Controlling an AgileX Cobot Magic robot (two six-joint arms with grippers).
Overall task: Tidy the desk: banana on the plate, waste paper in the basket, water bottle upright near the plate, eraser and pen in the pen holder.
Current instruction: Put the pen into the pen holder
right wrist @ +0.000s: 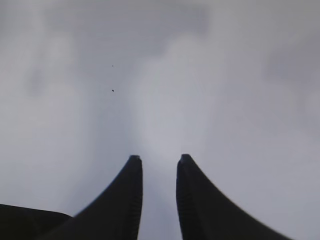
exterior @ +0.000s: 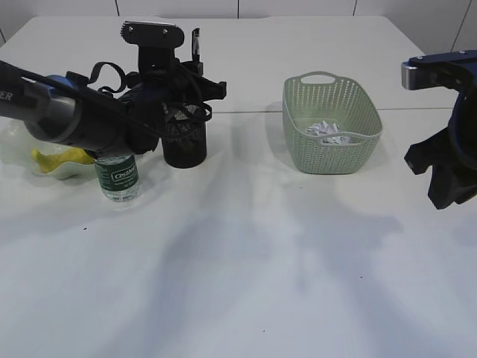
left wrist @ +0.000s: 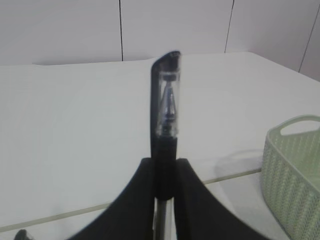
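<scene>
Between the jaws of the left pincer (left wrist: 164, 172) stands the pen (left wrist: 166, 100), clamped upright around its upper part, capped tip upward. Directly below this pincer sits the black mesh pen holder (exterior: 184, 142); whether the pen's lower end has entered its rim cannot be told. Just beside the holder, on the arm's side, the water bottle (exterior: 118, 177) stands upright, with the banana (exterior: 61, 158) on its plate (exterior: 22, 145) beyond. Well apart to the other side, the basket (exterior: 331, 123) holds the crumpled paper (exterior: 326, 130). The right pincer (right wrist: 159, 165) hangs partly open and empty over bare table (exterior: 238, 283). Risk: if the pen is off-centre at release, it may strike the rim and fall outside. Risk: the low left arm may knock the bottle over on withdrawal
</scene>
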